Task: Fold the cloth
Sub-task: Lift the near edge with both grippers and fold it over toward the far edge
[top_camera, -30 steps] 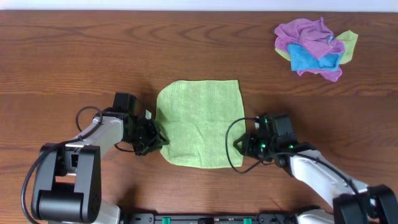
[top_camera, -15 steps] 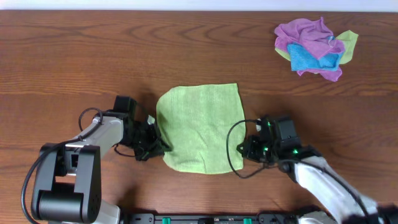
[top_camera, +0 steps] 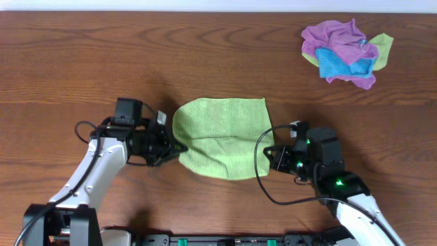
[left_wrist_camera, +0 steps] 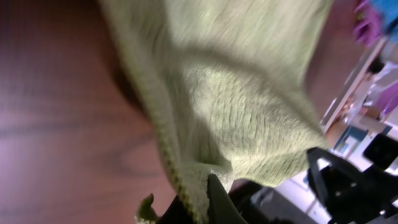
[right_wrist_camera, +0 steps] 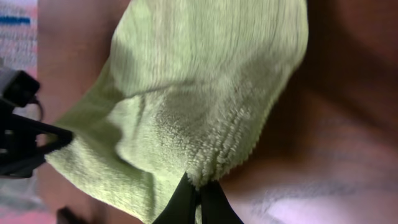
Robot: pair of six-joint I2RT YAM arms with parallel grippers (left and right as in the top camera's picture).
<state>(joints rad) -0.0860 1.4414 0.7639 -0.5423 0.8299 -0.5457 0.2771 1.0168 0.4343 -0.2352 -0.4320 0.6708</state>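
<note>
The green cloth (top_camera: 220, 137) lies in the middle of the wooden table, its near edge lifted and curled toward the far edge. My left gripper (top_camera: 174, 149) is shut on the cloth's near left corner (left_wrist_camera: 193, 186). My right gripper (top_camera: 268, 154) is shut on the near right corner (right_wrist_camera: 205, 168). Both corners hang above the table, and the cloth sags between them. The far edge rests flat on the table.
A pile of crumpled cloths (top_camera: 347, 52), purple, blue and yellow-green, lies at the far right of the table (top_camera: 82, 61). Cables loop beside both arms.
Both grippers have risen and moved away from the near edge, carrying the cloth's near corners up and toward the far edge. The visible cloth is shorter front to back.
</note>
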